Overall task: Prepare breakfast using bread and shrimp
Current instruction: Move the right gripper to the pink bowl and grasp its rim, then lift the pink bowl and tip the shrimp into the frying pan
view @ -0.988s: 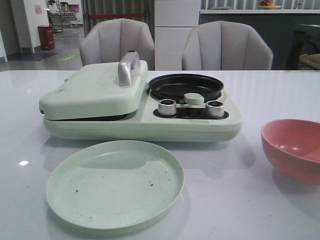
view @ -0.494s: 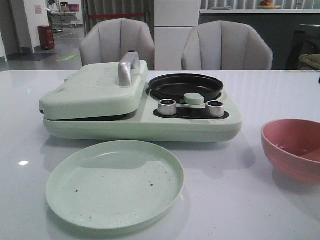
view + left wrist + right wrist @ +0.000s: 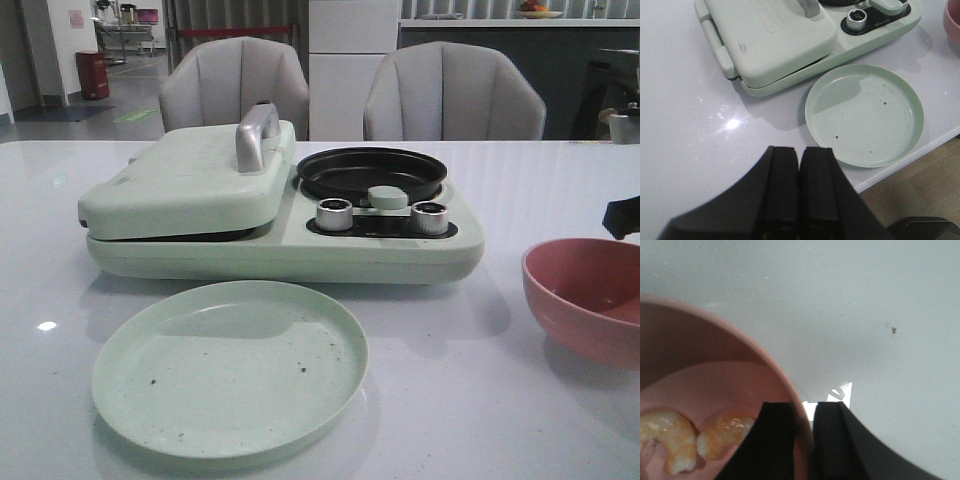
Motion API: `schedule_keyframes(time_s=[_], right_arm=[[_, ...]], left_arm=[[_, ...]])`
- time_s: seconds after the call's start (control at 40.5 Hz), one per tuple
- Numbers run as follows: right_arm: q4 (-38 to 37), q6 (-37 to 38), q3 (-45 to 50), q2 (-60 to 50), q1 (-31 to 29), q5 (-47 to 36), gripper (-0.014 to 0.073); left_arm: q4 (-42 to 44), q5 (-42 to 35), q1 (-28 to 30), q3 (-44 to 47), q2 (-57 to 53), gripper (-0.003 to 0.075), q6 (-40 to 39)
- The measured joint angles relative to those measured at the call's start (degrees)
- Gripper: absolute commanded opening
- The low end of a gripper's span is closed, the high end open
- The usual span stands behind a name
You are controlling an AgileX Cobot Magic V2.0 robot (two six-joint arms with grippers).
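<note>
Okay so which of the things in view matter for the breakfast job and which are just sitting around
For the job:
shrimp
pink bowl holding them
breakfast maker
green plate
right pincer straddling the bowl rim

No bread is visible.

Just there:
two chairs
red bin

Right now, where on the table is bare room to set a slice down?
Bare white tabletop lies between the round pale green plate and the pink bowl. The plate itself holds only crumbs. The mint green breakfast cooker fills the middle.
</note>
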Motion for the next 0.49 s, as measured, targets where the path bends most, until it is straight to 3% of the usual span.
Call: schedule_keyframes(time_s=[0.173, 0.494], right_arm=[[0.53, -0.34, -0.37, 0.0, 0.0, -0.13, 0.003], [-1.66, -0.69, -3.73, -1.12, 0.82, 1.27, 0.0036]], left_arm=[[0.0, 0.0, 0.0, 0.0, 0.0, 0.0098, 0.0], [0.0, 0.0, 0.0, 0.0, 0.0, 0.0098, 0.0]])
